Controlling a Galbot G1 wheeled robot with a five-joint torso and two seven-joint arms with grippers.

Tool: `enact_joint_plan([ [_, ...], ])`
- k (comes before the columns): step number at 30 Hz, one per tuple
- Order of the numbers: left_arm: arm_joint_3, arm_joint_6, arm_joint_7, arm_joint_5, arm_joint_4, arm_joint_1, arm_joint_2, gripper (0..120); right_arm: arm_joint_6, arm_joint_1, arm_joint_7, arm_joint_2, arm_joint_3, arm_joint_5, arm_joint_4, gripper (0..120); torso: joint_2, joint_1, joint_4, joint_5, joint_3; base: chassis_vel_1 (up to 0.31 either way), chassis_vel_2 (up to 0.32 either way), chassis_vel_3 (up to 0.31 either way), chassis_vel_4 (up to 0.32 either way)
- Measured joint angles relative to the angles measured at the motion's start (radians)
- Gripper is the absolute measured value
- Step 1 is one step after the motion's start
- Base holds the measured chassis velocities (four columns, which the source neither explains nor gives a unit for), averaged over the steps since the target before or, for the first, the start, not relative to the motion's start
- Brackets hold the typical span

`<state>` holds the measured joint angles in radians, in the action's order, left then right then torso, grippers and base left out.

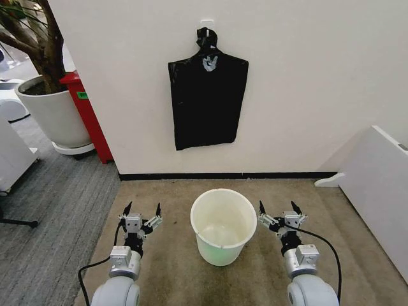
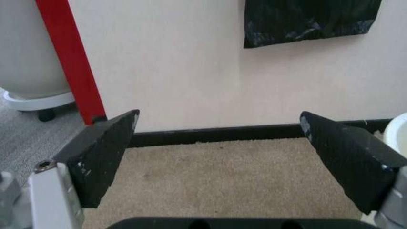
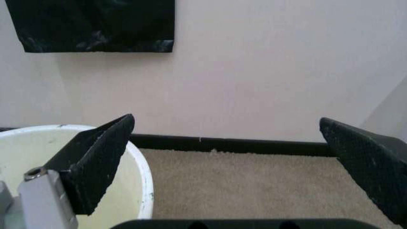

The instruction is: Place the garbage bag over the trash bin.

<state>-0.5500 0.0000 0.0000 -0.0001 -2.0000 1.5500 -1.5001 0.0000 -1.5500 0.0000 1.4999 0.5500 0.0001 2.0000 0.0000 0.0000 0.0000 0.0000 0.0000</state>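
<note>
The trash bin, a round cream-white bucket, stands upright on the beige carpet between my two arms, and its inside holds nothing. Its rim also shows in the left wrist view and the right wrist view. My left gripper hovers open just left of the bin, pointing at the wall. On the bin's other side my right gripper is open too. Neither holds anything. The garbage bag hangs on the wall.
A flat black bag with a knotted top hangs from a wall hook above the bin. A large white plant pot and a red stand are at the far left. A white panel borders the right.
</note>
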Motion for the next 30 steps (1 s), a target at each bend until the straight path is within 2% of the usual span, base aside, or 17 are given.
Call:
enact_joint_plan([
  [30, 0.0, 0.0, 0.0, 0.0, 0.0, 0.0, 0.0, 100, 0.0, 0.0, 0.0, 0.0, 0.0, 0.0, 0.0, 100, 0.0, 0.0, 0.0, 0.0, 0.0, 0.0, 0.0, 0.0, 0.0],
])
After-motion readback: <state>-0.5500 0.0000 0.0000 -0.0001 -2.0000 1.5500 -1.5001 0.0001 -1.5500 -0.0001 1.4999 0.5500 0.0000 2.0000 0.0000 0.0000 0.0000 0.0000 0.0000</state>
